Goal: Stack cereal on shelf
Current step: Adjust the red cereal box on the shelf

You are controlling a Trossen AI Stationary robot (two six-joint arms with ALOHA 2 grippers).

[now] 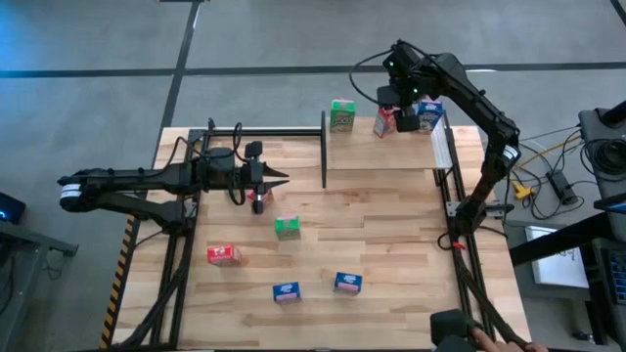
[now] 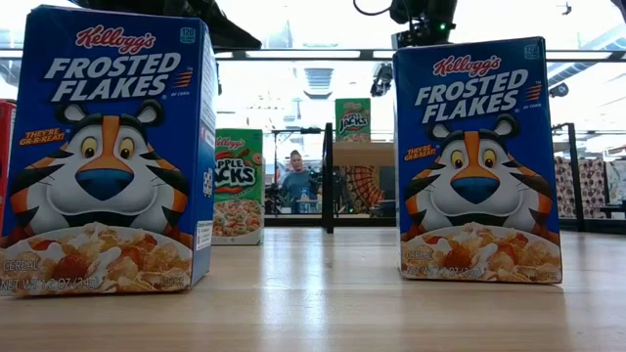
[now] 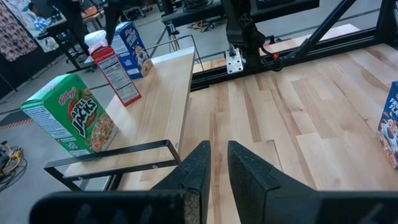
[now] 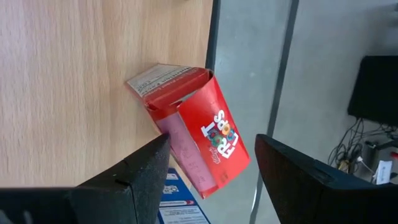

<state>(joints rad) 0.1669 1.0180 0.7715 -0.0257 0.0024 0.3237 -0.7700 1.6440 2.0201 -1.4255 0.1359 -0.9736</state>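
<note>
- We are holding our right gripper [image 1: 403, 98] over the far end of the shelf [image 1: 381, 152], fingers spread wide on either side of a tilted red cereal box [image 4: 198, 140], not clamping it.
- A blue box [image 1: 429, 114] is standing just beside that red one, and a green box [image 1: 341, 115] is sitting farther along the shelf.
- We are resting our left gripper [image 1: 282, 177] above the tabletop [image 1: 391, 254], fingers nearly together and empty.
- On the tabletop we are seeing loose boxes: one green [image 1: 287, 228], two red [image 1: 222, 254], two blue [image 1: 286, 291] [image 1: 347, 283].
</note>
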